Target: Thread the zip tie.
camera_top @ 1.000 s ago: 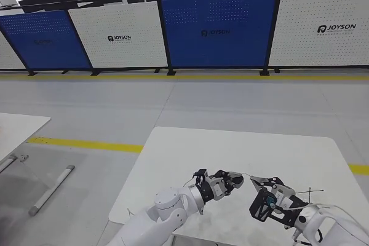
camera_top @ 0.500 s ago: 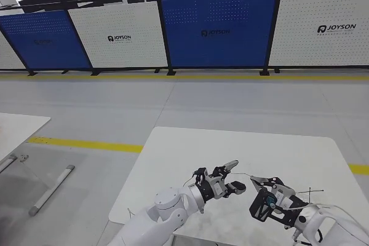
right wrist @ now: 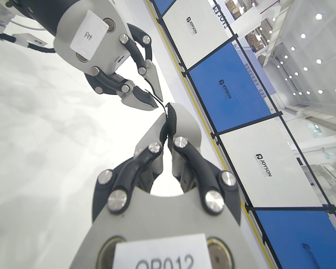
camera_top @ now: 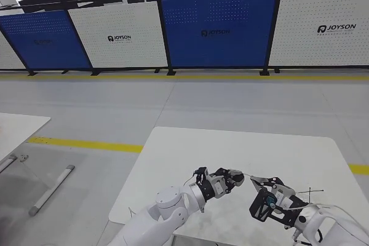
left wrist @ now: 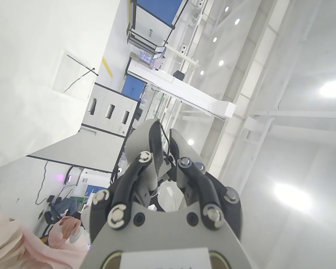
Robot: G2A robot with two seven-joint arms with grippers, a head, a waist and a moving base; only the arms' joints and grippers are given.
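A: Where is the zip tie (camera_top: pixel 247 177)?
B: It's a thin black strand, strung between both hands, above the white surface (camera_top: pixel 234 144).
A: And the grips?
B: The right hand (right wrist: pixel 168 111) pinches one end, pads pressed together. The left hand (right wrist: pixel 156 102), just ahead of its tips, is closing on the strand's other part.

zip tie (right wrist: pixel 157 101): mostly outside right gripper (right wrist: pixel 168 110) | its head: too small to tell
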